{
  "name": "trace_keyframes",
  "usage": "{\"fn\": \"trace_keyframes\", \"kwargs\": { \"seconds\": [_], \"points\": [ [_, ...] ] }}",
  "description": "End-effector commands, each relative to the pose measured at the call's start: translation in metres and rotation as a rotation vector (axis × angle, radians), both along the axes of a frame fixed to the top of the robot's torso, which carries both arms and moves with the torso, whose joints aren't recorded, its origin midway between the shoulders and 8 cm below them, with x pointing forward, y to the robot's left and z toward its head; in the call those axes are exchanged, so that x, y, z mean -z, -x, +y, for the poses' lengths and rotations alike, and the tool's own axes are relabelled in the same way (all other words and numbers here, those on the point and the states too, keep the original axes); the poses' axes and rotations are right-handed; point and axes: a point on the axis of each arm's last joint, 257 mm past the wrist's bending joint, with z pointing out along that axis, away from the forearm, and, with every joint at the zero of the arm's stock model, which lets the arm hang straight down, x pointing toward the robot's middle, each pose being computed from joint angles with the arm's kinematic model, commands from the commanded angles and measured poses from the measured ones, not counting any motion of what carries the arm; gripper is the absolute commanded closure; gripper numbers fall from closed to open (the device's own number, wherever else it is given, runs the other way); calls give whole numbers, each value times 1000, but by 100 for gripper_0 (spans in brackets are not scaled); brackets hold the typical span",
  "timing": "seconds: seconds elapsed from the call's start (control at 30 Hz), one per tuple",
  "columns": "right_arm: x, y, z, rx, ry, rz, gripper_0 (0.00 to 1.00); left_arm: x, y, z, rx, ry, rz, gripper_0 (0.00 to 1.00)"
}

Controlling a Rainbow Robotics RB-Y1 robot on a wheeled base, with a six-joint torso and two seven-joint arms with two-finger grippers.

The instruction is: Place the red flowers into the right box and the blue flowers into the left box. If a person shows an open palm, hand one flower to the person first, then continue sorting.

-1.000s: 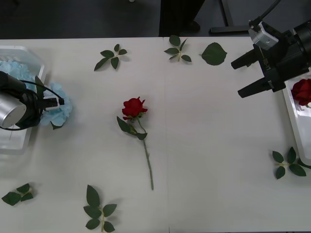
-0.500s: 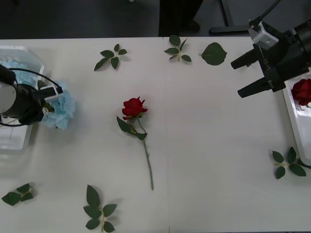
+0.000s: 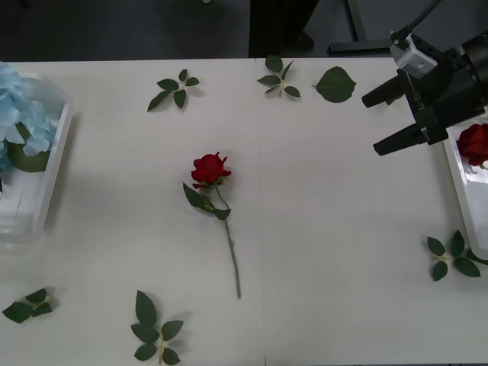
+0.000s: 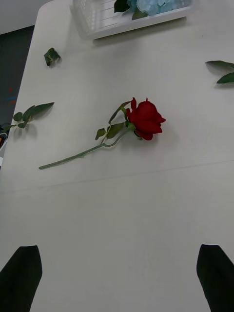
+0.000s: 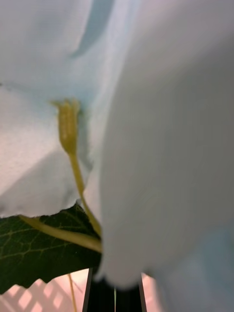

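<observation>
Blue hydrangea [image 3: 19,114] now lifted over white tray [image 3: 47,179], pinched in our left hand [image 5: 115,295]; right hand [image 3: 385,118] spread. Red rose [image 3: 210,169] looks light, floppy; we grab mid-stem.

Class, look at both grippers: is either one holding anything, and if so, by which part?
The left gripper is shut on a blue flower, low at its stem beneath the petals. The right gripper is open and holds nothing.

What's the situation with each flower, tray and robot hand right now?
Red rose: lying flat mid-table, untouched.
Second red rose: in the right box.
Blue flowers: over the left box.
Right gripper: jaws open, empty, beside the right box.
Left gripper: jaws shut on a blue flower's stem.
</observation>
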Motion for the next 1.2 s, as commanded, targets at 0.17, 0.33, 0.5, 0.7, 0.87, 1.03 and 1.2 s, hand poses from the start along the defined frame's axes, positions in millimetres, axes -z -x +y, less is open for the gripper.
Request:
{"fn": "trace_keyframes", "kwargs": {
  "seconds": [0.17,0.33,0.5,0.7,0.87,1.03,1.2],
  "points": [
    [-14,-4,-8,33,-14,-14,0,-3,81,112,-212,-6,7,100],
    [-14,-4,-8,33,-14,-14,0,24,93,146,-334,32,42,100],
    [-14,-4,-8,33,-14,-14,0,42,86,157,-381,38,32,100],
    [-14,-4,-8,33,-14,-14,0,50,77,161,-390,6,13,95],
    [-14,-4,-8,33,-14,-14,0,48,72,160,-384,-1,8,34],
    [-14,-4,-8,33,-14,-14,0,48,70,155,-374,14,5,15],
    [-14,-4,-8,33,-14,-14,0,47,69,135,-337,79,16,8]
  ]
}}
